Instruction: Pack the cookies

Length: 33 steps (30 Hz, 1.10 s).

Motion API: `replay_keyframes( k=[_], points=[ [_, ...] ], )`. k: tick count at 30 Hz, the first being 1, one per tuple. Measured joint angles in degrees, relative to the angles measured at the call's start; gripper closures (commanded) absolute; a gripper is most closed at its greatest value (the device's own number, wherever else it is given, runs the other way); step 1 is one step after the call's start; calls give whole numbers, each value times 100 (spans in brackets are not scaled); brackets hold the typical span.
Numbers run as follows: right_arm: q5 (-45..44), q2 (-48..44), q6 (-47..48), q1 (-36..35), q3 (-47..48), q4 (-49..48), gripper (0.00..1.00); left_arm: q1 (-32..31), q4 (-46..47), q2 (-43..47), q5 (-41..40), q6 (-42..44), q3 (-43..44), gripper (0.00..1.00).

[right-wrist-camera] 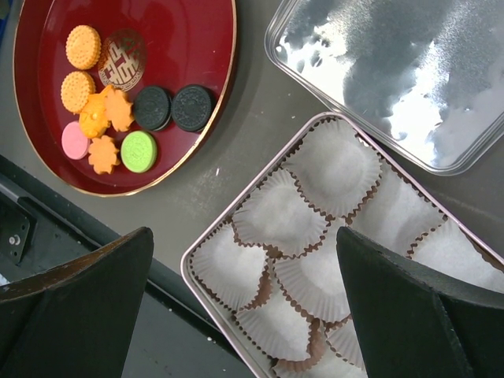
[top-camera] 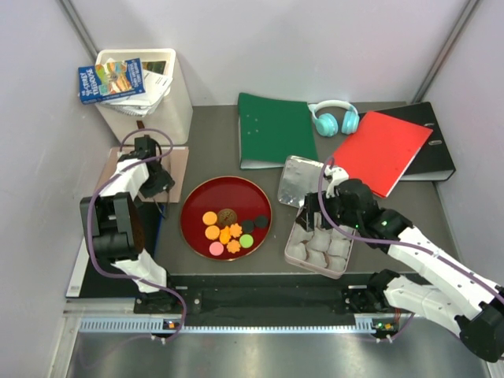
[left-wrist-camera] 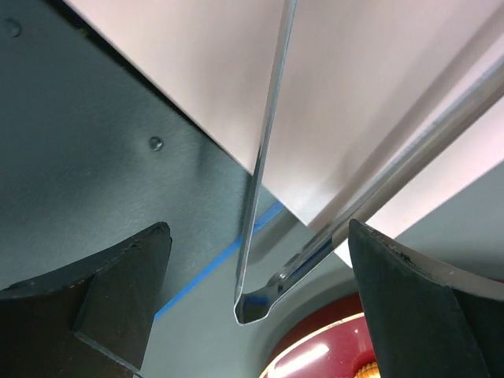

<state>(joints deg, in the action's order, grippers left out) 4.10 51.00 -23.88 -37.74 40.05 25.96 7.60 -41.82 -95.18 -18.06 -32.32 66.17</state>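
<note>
Our right tool (right-wrist-camera: 246,276) hangs released above the tin (right-wrist-camera: 186,264); the cookies (right-wrist-camera: 118,110) lie on the red plate (right-wrist-camera: 189,39) to its left. Our left tool (left-wrist-camera: 260,291) is released, grasping nothing.

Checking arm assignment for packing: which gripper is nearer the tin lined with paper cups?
Right. The right gripper hangs open directly over the tin. The left gripper, also open, is far off to the left, on the other side of the red plate from the tin.

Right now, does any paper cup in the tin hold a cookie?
No, every paper cup showing in the tin is empty; the cookies lie on the red plate.
</note>
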Motion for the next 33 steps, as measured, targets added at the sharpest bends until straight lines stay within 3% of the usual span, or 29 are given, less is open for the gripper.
replay_keyframes(
  k=[17,33],
  points=[
    [-35,216,0,0,0,-26,1,-4,280,4,323,686,4,1],
    [-35,286,2,0,0,-101,1,-153,389,-168,520,826,125,1]
  ],
)
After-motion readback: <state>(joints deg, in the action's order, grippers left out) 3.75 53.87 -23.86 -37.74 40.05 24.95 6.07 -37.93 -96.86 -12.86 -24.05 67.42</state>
